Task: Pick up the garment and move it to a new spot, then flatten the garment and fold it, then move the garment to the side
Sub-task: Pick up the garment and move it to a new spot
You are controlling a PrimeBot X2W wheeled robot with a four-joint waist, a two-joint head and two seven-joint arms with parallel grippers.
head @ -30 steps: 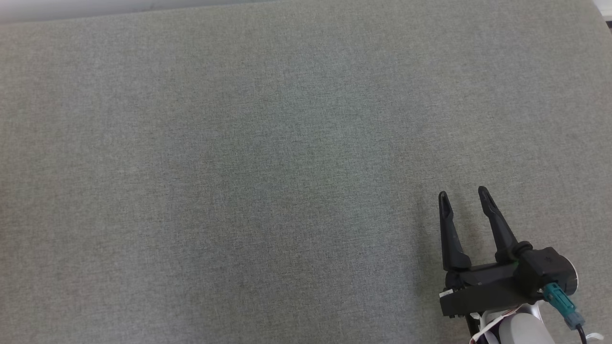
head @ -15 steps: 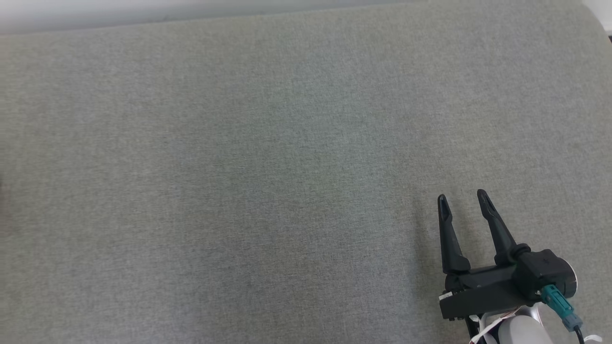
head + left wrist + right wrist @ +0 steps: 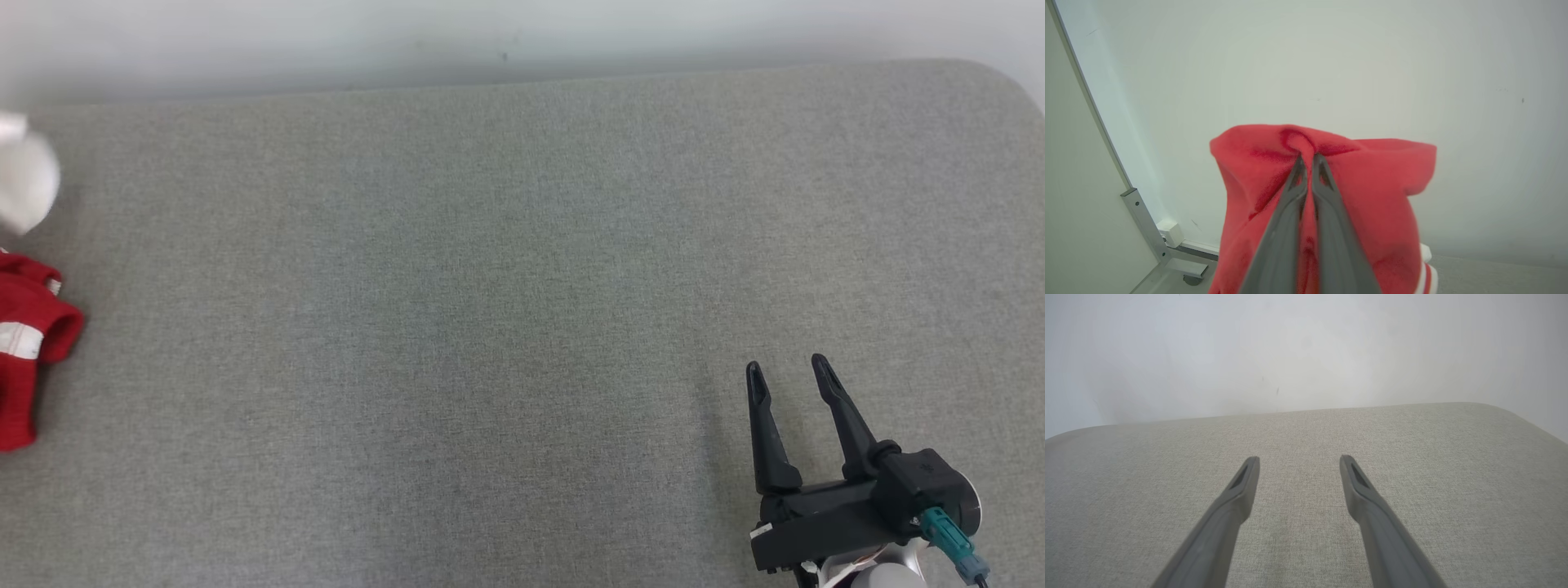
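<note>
The garment [image 3: 1372, 192] is red with white stripes and hangs draped over my left gripper [image 3: 1306, 157], which is shut on a fold of its cloth in front of a pale wall. In the head view a part of the garment [image 3: 28, 343] shows at the far left edge, above the grey cushion [image 3: 490, 286], with a blurred white shape just above it. My right gripper [image 3: 784, 371] stands open at the lower right over bare cushion, nothing between its fingers [image 3: 1241, 486].
The grey fabric cushion [image 3: 1306, 437] spans the view, its far edge running along a white wall and its far right corner rounded. A metal frame post with a foot [image 3: 1147, 228] stands by the wall at the left.
The head camera has tilted up, so the far edge and wall show more. The red garment and the blurred white shape have come into view at the left edge. The right gripper stays open.
</note>
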